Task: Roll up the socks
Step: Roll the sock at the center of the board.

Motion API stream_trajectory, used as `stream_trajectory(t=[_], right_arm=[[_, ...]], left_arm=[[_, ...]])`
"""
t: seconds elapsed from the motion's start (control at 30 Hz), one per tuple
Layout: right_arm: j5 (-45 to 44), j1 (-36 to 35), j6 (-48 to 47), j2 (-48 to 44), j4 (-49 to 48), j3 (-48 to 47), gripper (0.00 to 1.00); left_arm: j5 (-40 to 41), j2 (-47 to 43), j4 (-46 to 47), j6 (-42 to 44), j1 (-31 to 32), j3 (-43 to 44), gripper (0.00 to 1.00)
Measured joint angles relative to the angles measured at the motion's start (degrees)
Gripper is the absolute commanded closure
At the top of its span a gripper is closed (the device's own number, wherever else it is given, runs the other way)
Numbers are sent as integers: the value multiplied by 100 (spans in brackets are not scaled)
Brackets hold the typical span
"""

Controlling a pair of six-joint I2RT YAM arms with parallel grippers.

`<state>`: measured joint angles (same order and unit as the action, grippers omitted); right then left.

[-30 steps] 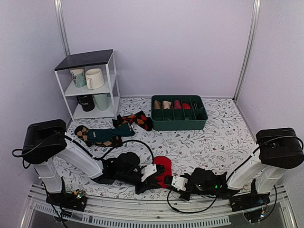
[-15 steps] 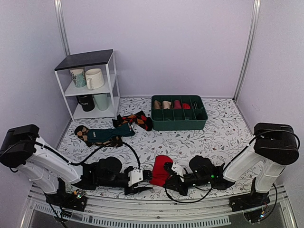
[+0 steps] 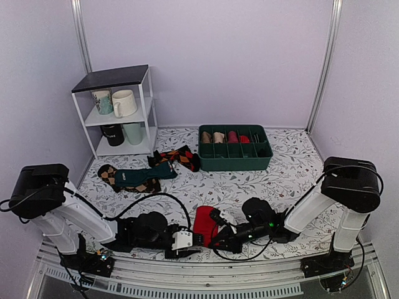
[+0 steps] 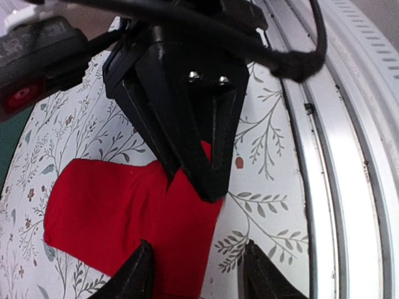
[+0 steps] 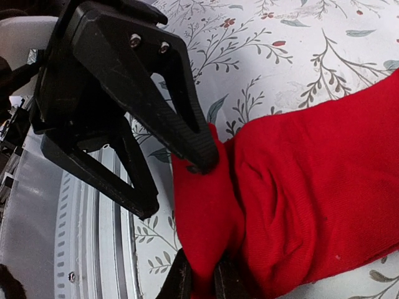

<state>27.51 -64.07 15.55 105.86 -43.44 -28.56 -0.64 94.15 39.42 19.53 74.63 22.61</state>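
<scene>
Since a second ago the left claw point(image 4: 196, 255) has spread, straddling the red socks point(image 4: 112, 212) at the table's point(image 4: 268, 174) near edge. The right claw point(image 5: 202, 280) pinches their near fold. Their long axis seemingly runs near-to-far.

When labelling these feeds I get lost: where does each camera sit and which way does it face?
Top: above and behind the arms, looking down on the table; both arms show.
Left wrist: on the left arm, facing the socks and right end effector; own open fingertips below.
Right wrist: on the right arm, facing the left end effector; own fingers pinch the socks.
Shared: all three show the socks.
</scene>
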Motion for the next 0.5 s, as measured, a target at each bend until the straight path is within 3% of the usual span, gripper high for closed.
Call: stream_trajectory(t=[0.27, 0.4, 0.5], right_arm=[[155, 72, 33, 59, 11, -39, 94], [212, 76, 33, 61, 13, -44, 94], [245, 79, 31, 66, 24, -52, 94]], left_arm=[[190, 173, -131, -74, 2, 210, 72], [267, 249, -212, -210, 0, 291, 70], [269, 271, -225, -328, 2, 295, 61]])
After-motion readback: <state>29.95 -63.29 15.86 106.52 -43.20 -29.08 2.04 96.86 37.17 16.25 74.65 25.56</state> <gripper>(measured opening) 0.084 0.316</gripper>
